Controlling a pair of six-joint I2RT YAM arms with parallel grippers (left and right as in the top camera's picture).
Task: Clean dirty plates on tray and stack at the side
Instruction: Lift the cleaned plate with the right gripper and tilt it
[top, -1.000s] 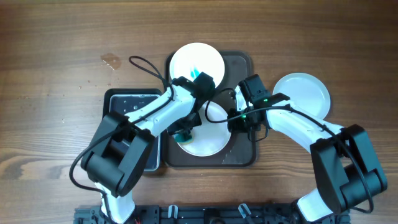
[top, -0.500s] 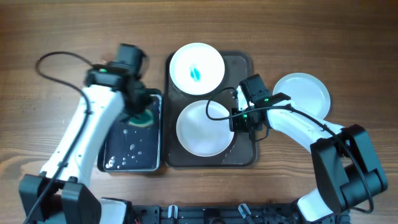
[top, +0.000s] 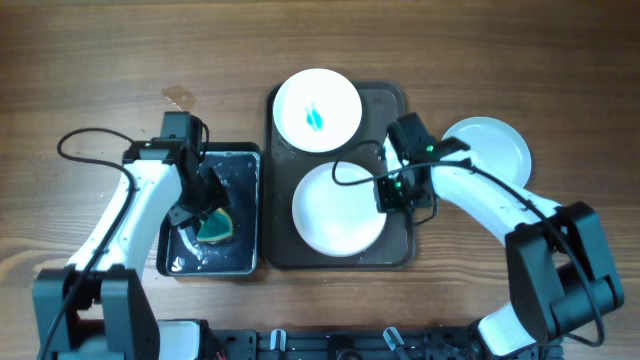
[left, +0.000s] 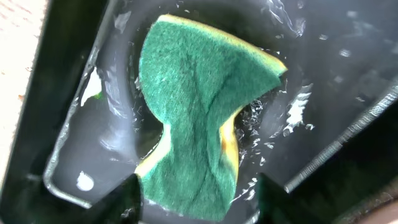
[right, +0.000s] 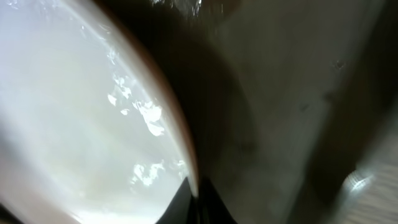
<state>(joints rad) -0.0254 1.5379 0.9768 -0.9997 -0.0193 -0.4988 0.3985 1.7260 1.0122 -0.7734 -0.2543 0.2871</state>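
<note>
Sponge (left: 199, 106) in basin (top: 246, 160), left fingers (left: 127, 200) apart, right fingers (right: 212, 208) clamping plain plate (top: 338, 208) on tray (top: 395, 100).

White plate (right: 74, 106) rim nipped in jaws, dark tray (right: 286, 93) beside — blurred

- One dark tray (top: 385, 100).
- Three white plates: one smeared plate (top: 317, 110), one plain plate (top: 335, 220), a second plain plate (top: 495, 150).
- One black basin (top: 235, 150).
- One green sponge (top: 214, 228).
- Two robot arms: left arm (top: 130, 210), right arm (top: 490, 205).
</note>
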